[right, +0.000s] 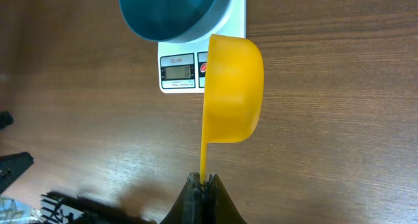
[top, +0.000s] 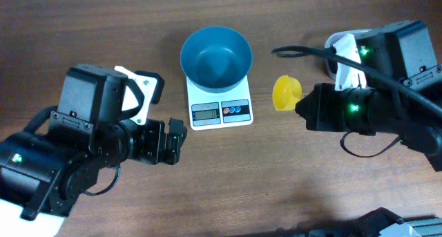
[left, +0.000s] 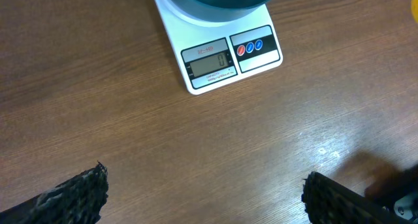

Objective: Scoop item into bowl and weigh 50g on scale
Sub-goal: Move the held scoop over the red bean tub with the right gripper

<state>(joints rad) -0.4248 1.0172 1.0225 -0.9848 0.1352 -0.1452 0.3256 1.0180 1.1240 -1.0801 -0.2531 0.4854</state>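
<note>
Brown wood-grain bench (top: 276, 188), seen from above and from both wrists. Item one: a small white square digital scale (top: 221, 112) at centre, its strip with the grey display and the red and blue round buttons turned toward the arms. Item two: a round deep teal-blue plastic bowl (top: 215, 56) standing upright on the scale's platform, overhanging its rear and sides; what shows of its inside is bare blue. Item three: a yellow plastic scoop (top: 285, 92), just beside the scale on the right, apart from it and clear of the bench. Its long axis runs from handle to cup toward the scale; the cup is turned on edge, with the rim to the left and the dome to the right in the right wrist view, inside not visible. Right gripper (top: 304, 107): jaws fully closed on the thin handle's end. Left gripper (top: 178, 140): jaws spread wide, holding nothing, over bare bench near the scale's front left corner.
</note>
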